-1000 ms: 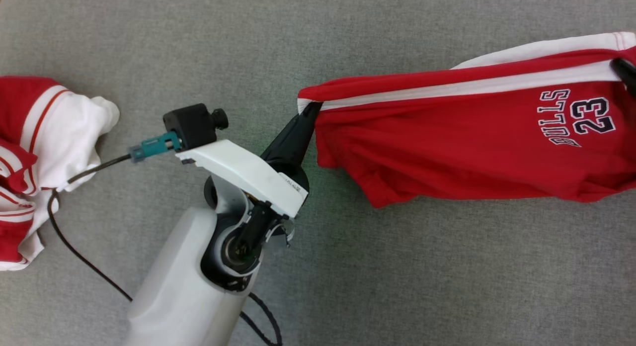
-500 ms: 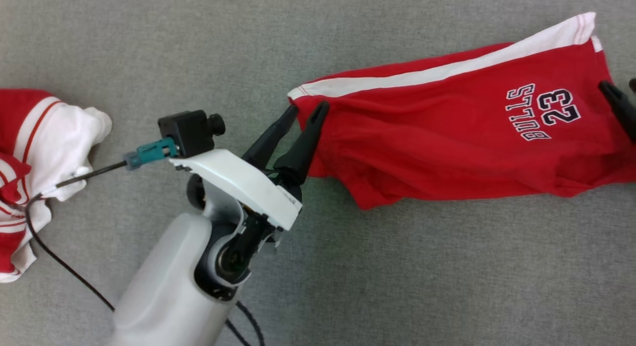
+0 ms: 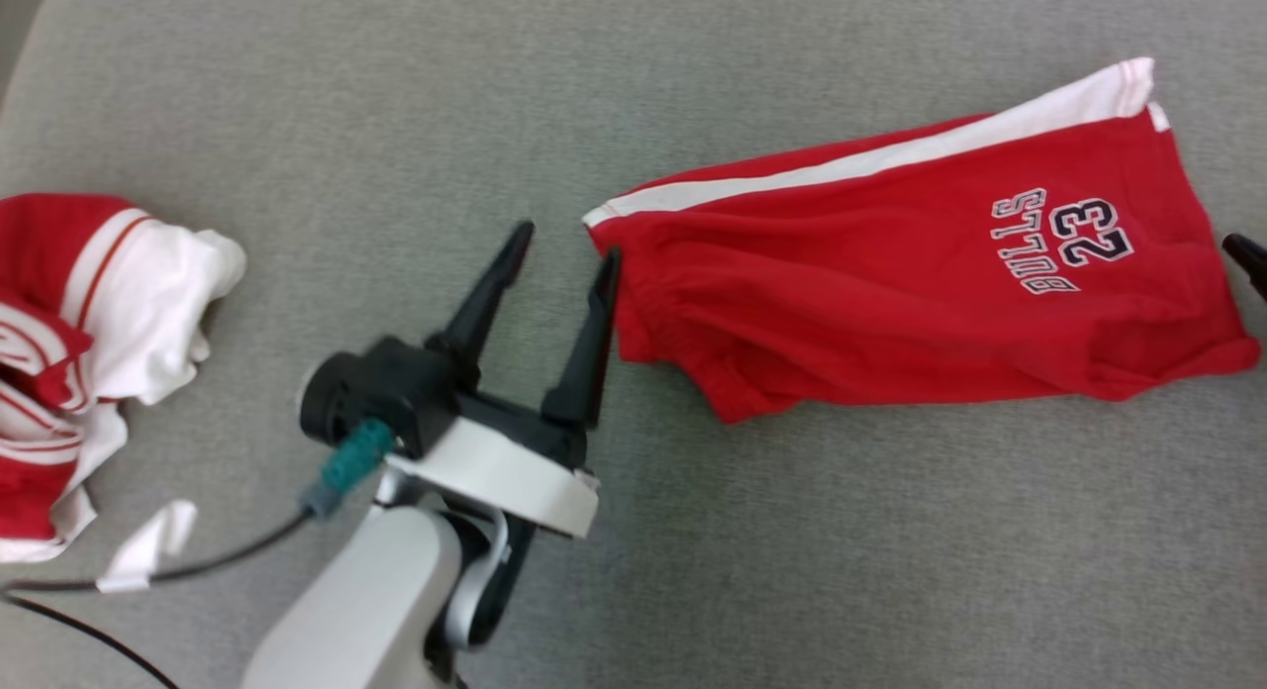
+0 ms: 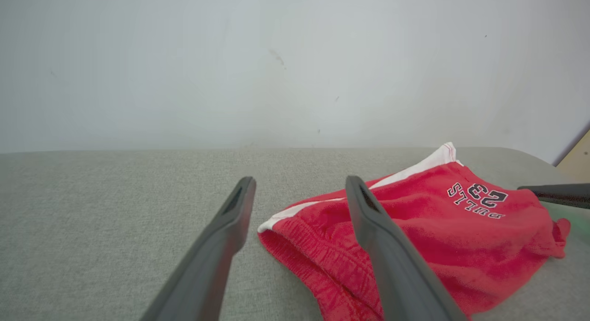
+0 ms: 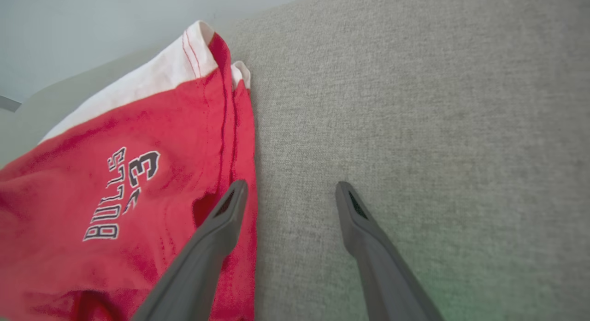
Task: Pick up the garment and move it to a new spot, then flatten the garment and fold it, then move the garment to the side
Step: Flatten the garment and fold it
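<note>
Red shorts (image 3: 891, 273) with a white side stripe and "BULLS 23" print lie spread on the grey cushion (image 3: 792, 531), waistband toward the left. My left gripper (image 3: 564, 242) stands open just left of the waistband, its right finger near the cloth edge, nothing held. In the left wrist view the shorts (image 4: 415, 233) lie beyond and to the right of that gripper (image 4: 299, 192). My right gripper (image 5: 288, 192) is open at the hem end, beside the shorts (image 5: 115, 187); one fingertip (image 3: 1245, 255) shows at the head view's right edge.
A crumpled red-and-white garment (image 3: 79, 313) lies at the cushion's left edge, with a black cable (image 3: 218, 550) and a small white scrap (image 3: 148, 545) beside it. A pale wall (image 4: 276, 58) rises behind the cushion. Bare cushion spreads in front of the shorts.
Both grippers have opened and let go of the shorts, which now lie flat. My left gripper has drawn back to the left of the waistband. The camera has shifted.
</note>
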